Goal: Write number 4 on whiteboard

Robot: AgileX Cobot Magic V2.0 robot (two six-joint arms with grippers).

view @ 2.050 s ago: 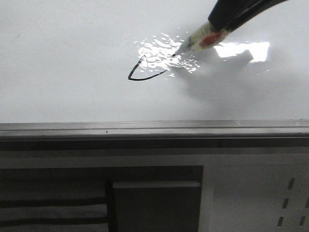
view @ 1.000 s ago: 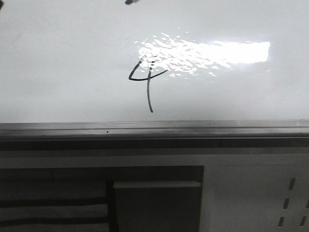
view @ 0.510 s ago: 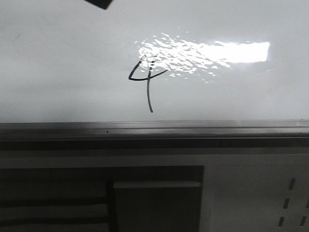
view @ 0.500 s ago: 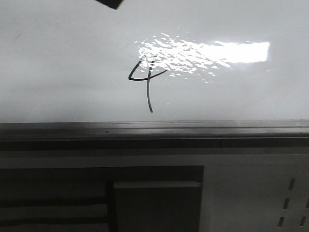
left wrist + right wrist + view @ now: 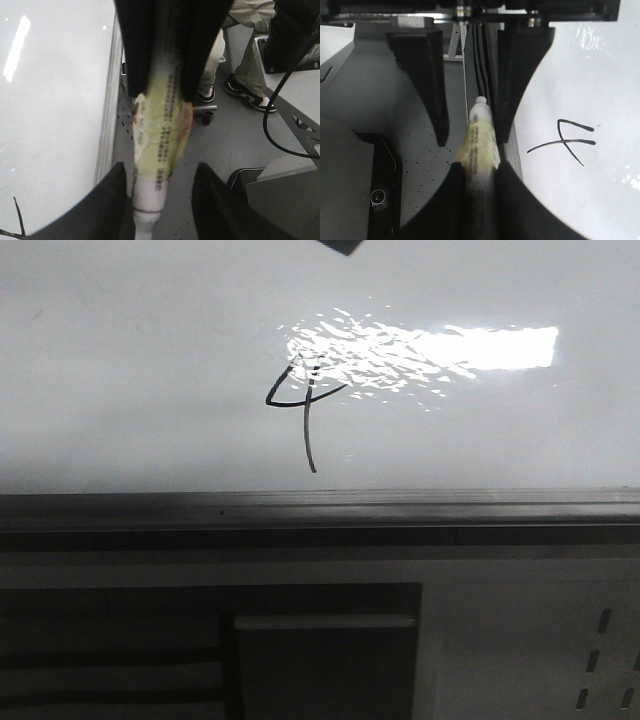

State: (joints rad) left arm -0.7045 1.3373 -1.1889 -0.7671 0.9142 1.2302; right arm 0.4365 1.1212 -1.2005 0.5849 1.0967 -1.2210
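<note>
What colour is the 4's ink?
Black, clearest in the front view: number 4 on the whiteboard.

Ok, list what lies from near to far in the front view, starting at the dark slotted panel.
Pale panel with dark slots → grey metal rail → whiteboard → number 4 → bright glare patch → dark corner at the far edge.

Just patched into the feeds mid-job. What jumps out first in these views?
The black number 4 stands out first, drawn near the middle of the whiteboard, its top running into the bright glare patch and its stem reaching toward the grey rail. In the right wrist view, a yellowish-labelled marker runs between the fingers of the right gripper, beside the board. The left wrist view shows a similar marker, but blurred.
</note>
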